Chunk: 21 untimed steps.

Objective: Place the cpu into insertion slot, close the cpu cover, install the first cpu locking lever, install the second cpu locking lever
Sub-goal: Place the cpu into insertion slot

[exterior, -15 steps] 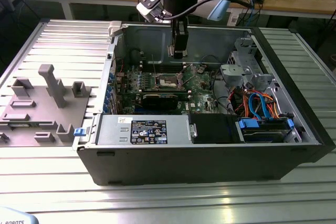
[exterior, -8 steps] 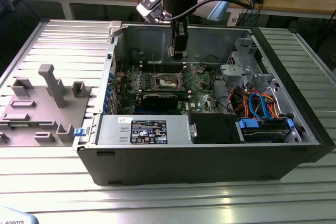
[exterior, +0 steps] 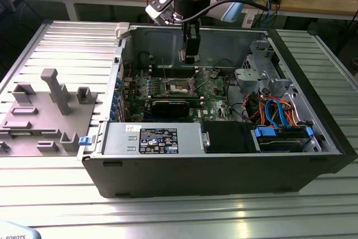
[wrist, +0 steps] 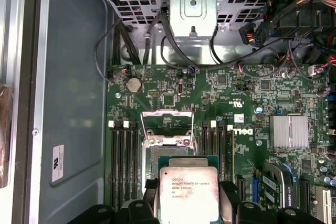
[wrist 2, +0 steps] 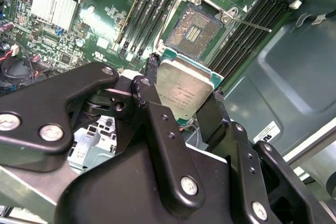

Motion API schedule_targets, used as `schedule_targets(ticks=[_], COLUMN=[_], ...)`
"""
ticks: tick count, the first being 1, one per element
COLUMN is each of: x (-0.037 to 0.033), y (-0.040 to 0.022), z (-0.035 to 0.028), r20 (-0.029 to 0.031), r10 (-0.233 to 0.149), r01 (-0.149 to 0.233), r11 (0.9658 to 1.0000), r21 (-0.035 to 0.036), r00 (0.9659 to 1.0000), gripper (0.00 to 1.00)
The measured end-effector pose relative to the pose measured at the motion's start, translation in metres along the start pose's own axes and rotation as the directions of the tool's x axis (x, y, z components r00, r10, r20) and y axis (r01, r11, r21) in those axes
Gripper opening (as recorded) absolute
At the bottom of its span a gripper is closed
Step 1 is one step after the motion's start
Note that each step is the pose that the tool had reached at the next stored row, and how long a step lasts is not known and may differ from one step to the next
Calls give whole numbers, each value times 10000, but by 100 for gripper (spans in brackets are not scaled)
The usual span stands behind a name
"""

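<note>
**Holding the cpu over the open insertion slot**

From my remote station, the exterior view shows the open computer case [exterior: 224, 172] lying on its side on a ribbed metal table [exterior: 72, 43]. The green motherboard [exterior: 215, 90] covers the case floor in its far half. To the exterior view's right of it sit a drive cage [exterior: 260, 74] and bundled cables.

The arm reaches down into the case from the far side. Its gripper [exterior: 190, 58] hangs above the middle of the board.

In the first wrist view, the cpu cover [wrist: 168, 112] is swung up and open, and I can see green board through its window. The insertion slot [wrist 2: 195, 31] below is bare, with its pale centre exposed in the second wrist view. In the second wrist view, a thin locking lever [wrist 2: 254, 24] juts out from one corner of the slot.

The jaws pinch the cpu [wrist 2: 184, 92] by two opposite edges, with the black fingers [wrist 2: 210, 116] pressed against its sides. Its silver-grey top faces both wrist cameras. The chip is held just beside the slot in both wrist views and is not seated in it.
</note>
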State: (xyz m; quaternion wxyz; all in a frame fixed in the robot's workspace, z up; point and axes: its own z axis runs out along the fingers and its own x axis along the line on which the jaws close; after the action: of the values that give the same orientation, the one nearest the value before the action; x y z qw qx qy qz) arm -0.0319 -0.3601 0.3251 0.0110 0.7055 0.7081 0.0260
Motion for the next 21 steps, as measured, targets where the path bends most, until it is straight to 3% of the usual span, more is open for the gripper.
schedule_targets(ticks=[21], x=[-1], y=[-3], z=[49], r20=[0], r10=[1], r01=[-1], r11=[10000], r21=[0], r00=[10000], gripper=[54])
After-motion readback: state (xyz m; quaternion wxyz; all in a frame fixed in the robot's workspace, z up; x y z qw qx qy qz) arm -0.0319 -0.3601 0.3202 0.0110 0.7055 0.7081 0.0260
